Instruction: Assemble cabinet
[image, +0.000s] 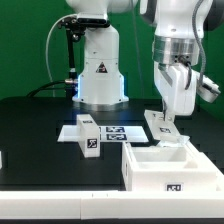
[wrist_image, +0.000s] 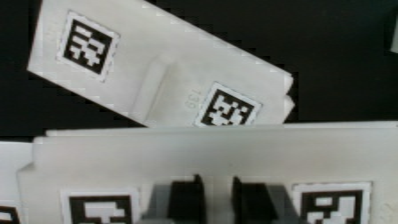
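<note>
The cabinet's white box (image: 160, 182) stands open-topped at the front, toward the exterior view's right, with a tag on its front wall. Just behind it a flat white panel (image: 160, 122) with tags lies on the black table. My gripper (image: 170, 117) hangs over the box's far side, near that panel. In the wrist view the panel (wrist_image: 160, 70) shows two tags beyond a white tagged wall (wrist_image: 196, 150). My gripper (wrist_image: 217, 186) is closed on that wall, holding it, its dark fingers (wrist_image: 187, 200) close together. Only a narrow pale strip shows between them.
A small upright white piece (image: 88, 136) with a tag stands left of centre. The marker board (image: 115, 131) lies flat behind it. The arm's white base (image: 98, 75) rises at the back, against a green curtain. The table's front edge runs just before the box.
</note>
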